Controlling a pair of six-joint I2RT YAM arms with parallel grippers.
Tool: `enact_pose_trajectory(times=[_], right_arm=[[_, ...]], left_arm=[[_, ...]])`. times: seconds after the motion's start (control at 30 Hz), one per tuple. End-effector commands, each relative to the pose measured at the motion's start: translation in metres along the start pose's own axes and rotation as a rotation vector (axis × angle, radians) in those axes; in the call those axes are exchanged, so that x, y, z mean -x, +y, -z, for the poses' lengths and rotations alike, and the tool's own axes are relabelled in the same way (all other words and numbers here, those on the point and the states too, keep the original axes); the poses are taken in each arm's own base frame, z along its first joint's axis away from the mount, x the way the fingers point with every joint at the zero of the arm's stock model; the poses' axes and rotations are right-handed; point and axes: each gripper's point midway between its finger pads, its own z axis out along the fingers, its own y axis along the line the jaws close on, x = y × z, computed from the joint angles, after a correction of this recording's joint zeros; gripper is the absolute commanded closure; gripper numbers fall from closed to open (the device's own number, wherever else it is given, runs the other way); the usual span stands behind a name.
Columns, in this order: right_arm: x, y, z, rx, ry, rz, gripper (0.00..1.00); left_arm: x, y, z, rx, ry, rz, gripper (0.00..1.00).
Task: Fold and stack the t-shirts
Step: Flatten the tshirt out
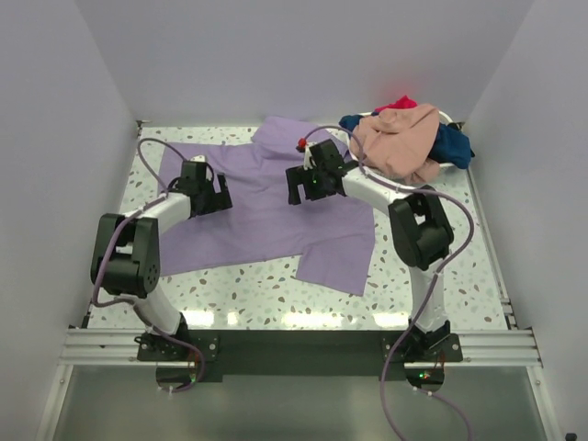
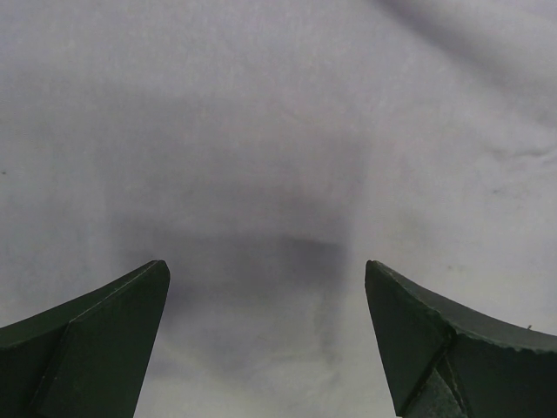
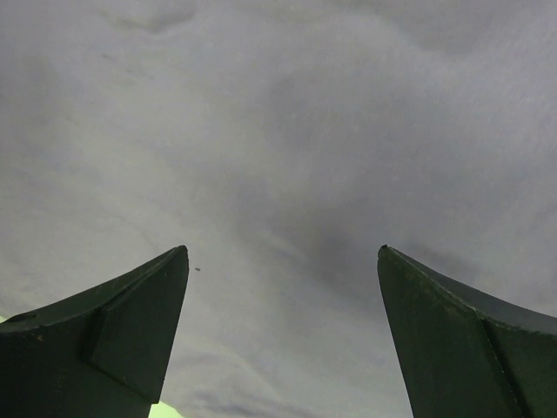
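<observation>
A lavender-purple t-shirt (image 1: 262, 216) lies spread on the table, its lower right sleeve sticking out flat toward the front. My left gripper (image 1: 220, 196) is open and hovers low over the shirt's left part; its wrist view shows only lavender cloth (image 2: 261, 157) between the spread fingers (image 2: 113, 331). My right gripper (image 1: 306, 189) is open over the shirt's upper middle; its wrist view also shows lavender cloth (image 3: 287, 157) between the fingers (image 3: 130, 322). Peach-pink (image 1: 400, 138), navy blue (image 1: 452, 145) and red (image 1: 401, 102) shirts lie heaped in the white basket at the back right.
The white oval basket (image 1: 447, 117) stands at the back right corner. White walls enclose the speckled table (image 1: 248, 294) on three sides. A metal rail (image 1: 294, 344) runs along the near edge by the arm bases.
</observation>
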Motion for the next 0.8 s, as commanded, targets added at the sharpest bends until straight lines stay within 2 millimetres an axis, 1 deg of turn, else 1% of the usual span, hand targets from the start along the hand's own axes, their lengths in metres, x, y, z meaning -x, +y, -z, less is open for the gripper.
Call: enact_pose_trajectory(times=[0.0,0.03,0.07,0.1,0.13,0.17,0.2,0.27,0.3,0.33,0.43,0.47,0.53,0.57,0.6,0.63,0.67,0.7,0.73,0.77], right_arm=[[0.009,-0.008,-0.008,-0.03,-0.03,-0.015,0.08],[0.007,-0.009,-0.011,-0.034,-0.02,-0.016,0.08],[-0.001,-0.012,-0.018,-0.042,0.007,-0.021,0.08],[0.002,-0.012,-0.02,-0.045,0.005,-0.022,0.08],[-0.001,-0.014,-0.023,-0.049,0.018,-0.026,0.08],[-0.006,-0.017,-0.029,-0.062,0.032,-0.029,0.08],[-0.003,-0.018,-0.03,-0.066,0.03,-0.035,0.08],[-0.008,-0.023,-0.038,-0.083,0.054,-0.041,0.08],[-0.001,-0.024,-0.039,-0.087,0.04,-0.046,0.08],[-0.003,-0.026,-0.041,-0.094,0.05,-0.054,0.08],[0.005,-0.032,-0.047,-0.1,0.047,-0.071,0.08],[0.009,-0.033,-0.049,-0.1,0.044,-0.076,0.07],[0.018,-0.038,-0.056,-0.099,0.034,-0.091,0.08],[0.019,-0.039,-0.058,-0.1,0.042,-0.092,0.08],[0.026,-0.041,-0.063,-0.099,0.032,-0.094,0.08],[0.026,-0.041,-0.065,-0.1,0.043,-0.097,0.08],[0.028,-0.043,-0.068,-0.099,0.046,-0.099,0.08],[0.044,-0.041,-0.067,-0.089,0.015,-0.09,0.08],[0.04,-0.044,-0.073,-0.09,0.035,-0.093,0.08],[0.054,-0.04,-0.071,-0.076,0.006,-0.084,0.08]], left_arm=[[0.012,-0.003,-0.019,-0.031,-0.018,0.031,0.0],[0.012,-0.004,-0.022,-0.037,-0.013,0.027,0.0],[0.016,-0.004,-0.025,-0.039,-0.017,0.032,0.0],[0.01,-0.002,-0.031,-0.035,0.003,0.029,0.0],[0.01,-0.001,-0.034,-0.038,0.009,0.033,0.0],[0.013,-0.002,-0.036,-0.042,0.006,0.034,0.0],[0.011,0.0,-0.041,-0.042,0.014,0.039,0.0],[0.016,0.001,-0.044,-0.042,0.006,0.051,0.0],[0.014,-0.002,-0.047,-0.063,0.017,0.055,0.0],[0.021,-0.003,-0.049,-0.068,0.006,0.059,0.0],[0.024,-0.005,-0.058,-0.072,0.015,0.06,0.0],[0.033,-0.009,-0.059,-0.081,-0.001,0.059,0.0],[0.036,-0.01,-0.067,-0.08,0.002,0.055,0.0],[0.047,-0.013,-0.069,-0.086,-0.016,0.052,0.0],[0.046,-0.012,-0.076,-0.077,-0.01,0.049,0.0],[0.057,-0.015,-0.079,-0.082,-0.029,0.047,0.0],[0.061,-0.016,-0.081,-0.084,-0.034,0.041,0.0],[0.062,-0.017,-0.086,-0.083,-0.032,0.037,0.0],[0.075,-0.021,-0.087,-0.092,-0.057,0.031,0.0],[0.081,-0.023,-0.086,-0.101,-0.069,0.024,0.0]])
